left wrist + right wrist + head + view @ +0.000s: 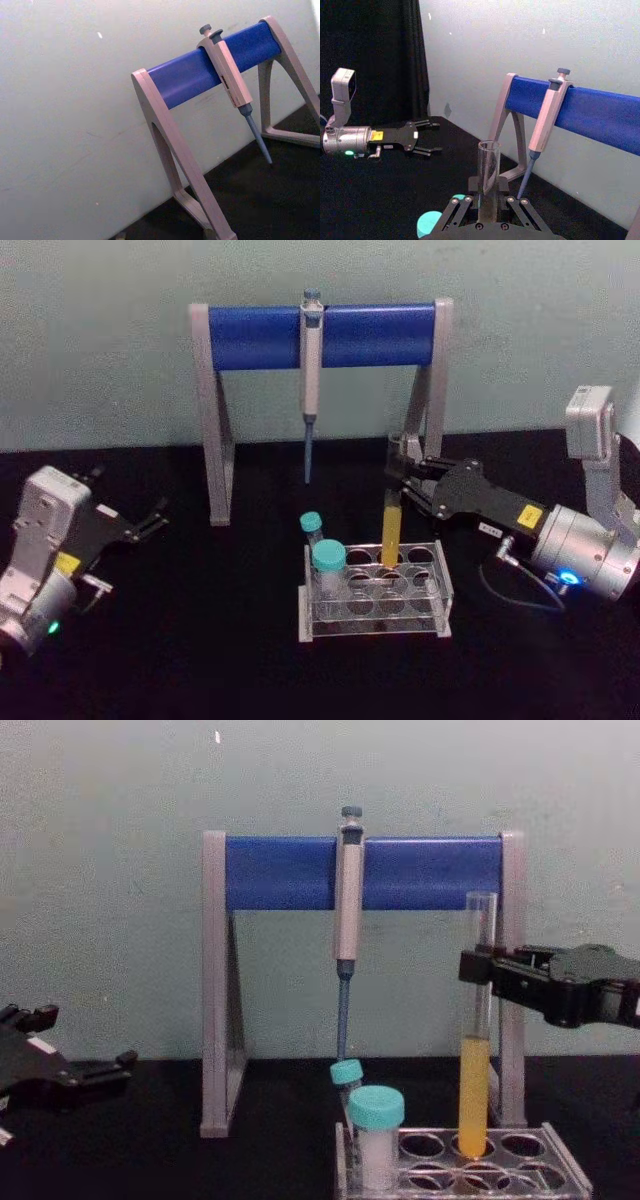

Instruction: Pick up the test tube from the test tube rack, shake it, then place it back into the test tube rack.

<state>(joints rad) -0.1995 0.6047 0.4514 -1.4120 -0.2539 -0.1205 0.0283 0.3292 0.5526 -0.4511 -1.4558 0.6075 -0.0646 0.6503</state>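
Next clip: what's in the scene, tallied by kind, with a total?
test tube: 1
teal-capped tubes: 2
test tube rack: 1
pipette: 1
pipette stand: 1
end effectors: 2 (right end effector gripping the test tube, left end effector idle at the left)
Total: 8

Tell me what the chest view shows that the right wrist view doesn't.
Chest view adds the yellow liquid in the long clear glass test tube and the low clear plastic rack it is held over. Right wrist view adds the left arm's silver wrist housing. Both show the tube held in the right gripper, the open left gripper and the grey pipette on its blue-barred stand.
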